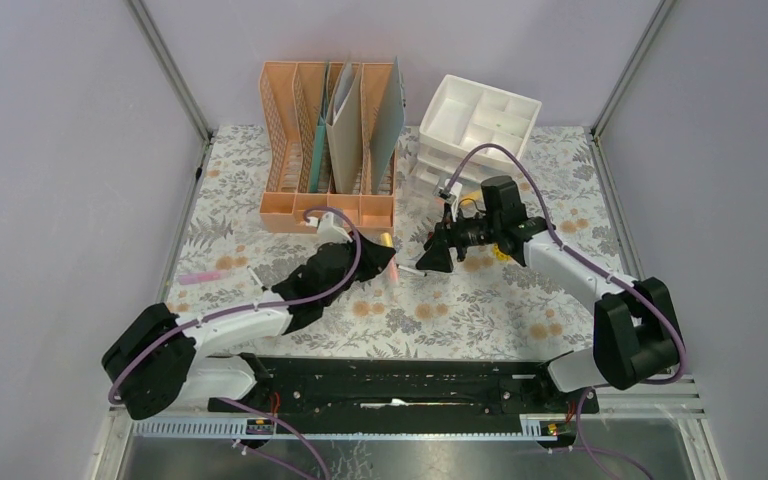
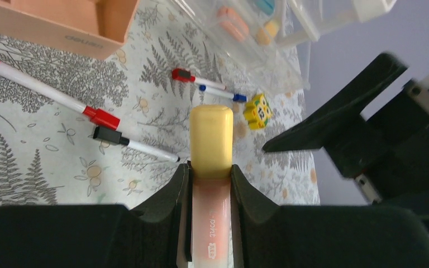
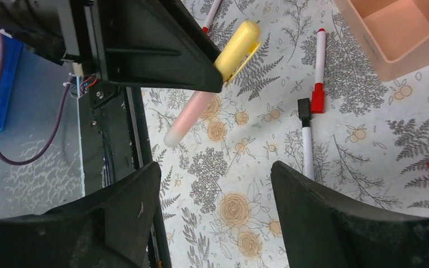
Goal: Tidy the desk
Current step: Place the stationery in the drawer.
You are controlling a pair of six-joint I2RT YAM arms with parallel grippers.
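Spanning the top view left to right on its long axis, the desk (image 1: 480,310) lay flat under both arms, with the file rack (image 1: 325,130) and drawer unit (image 1: 480,120) at its far edge. The left gripper (image 2: 211,173) was clamped on a pink highlighter (image 2: 211,139), yellow cap pointing at the file rack — the right gripper's fingers wide apart, nothing between them. The wrist views showed loose markers (image 2: 50,95) on the cloth — few of them made out from above.

File rack (image 1: 285,120) at the back of the desk (image 1: 480,310), drawer unit (image 1: 485,120) right of it, markers (image 2: 50,94) before them
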